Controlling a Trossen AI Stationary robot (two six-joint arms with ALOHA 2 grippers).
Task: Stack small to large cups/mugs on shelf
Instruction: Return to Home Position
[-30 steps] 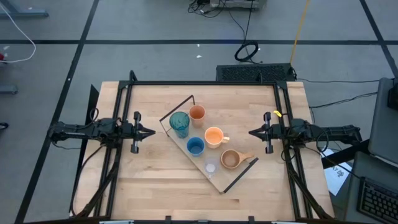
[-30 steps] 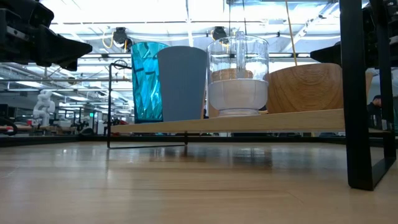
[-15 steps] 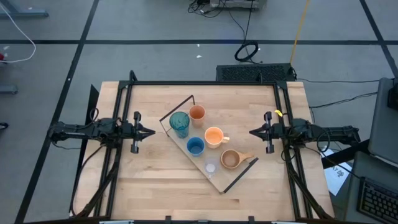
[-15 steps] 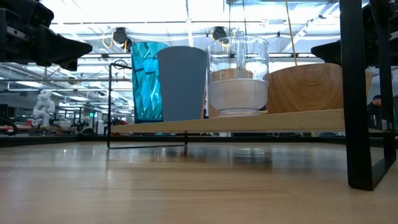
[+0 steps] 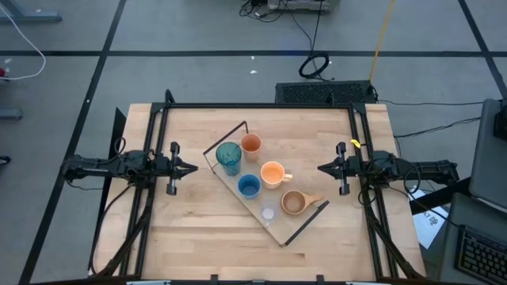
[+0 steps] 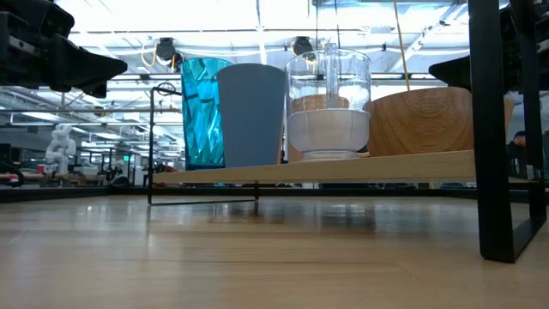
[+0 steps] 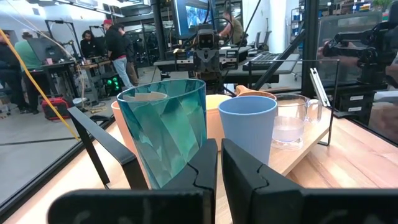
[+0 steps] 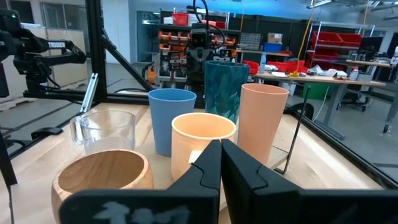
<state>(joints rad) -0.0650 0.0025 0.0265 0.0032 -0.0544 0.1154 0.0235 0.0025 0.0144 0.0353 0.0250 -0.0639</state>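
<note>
The light-wood shelf [image 5: 288, 225] lies diagonally on the table's middle, raised on black wire brackets [image 6: 202, 202]. On it stand the teal tumbler [image 5: 229, 157], tall orange cup [image 5: 251, 143], orange handled mug [image 5: 272, 173], short blue cup [image 5: 249, 186], tan handled mug [image 5: 294, 203] and clear glass [image 5: 268, 213] mug. All six stand upright on their bases. My left gripper [image 5: 194, 167] hovers shut to the shelf's left, pointing at the tumbler [image 7: 165, 127]. My right gripper [image 5: 320, 169] hovers shut to the shelf's right, facing the orange mug [image 8: 199, 143].
A black frame [image 5: 261, 105] borders the table along its far edge and both sides. Bare tabletop [image 5: 198, 237] lies near and left of the shelf, and more beyond it [image 5: 309, 131]. People stand at benches in the room behind [image 7: 115, 46].
</note>
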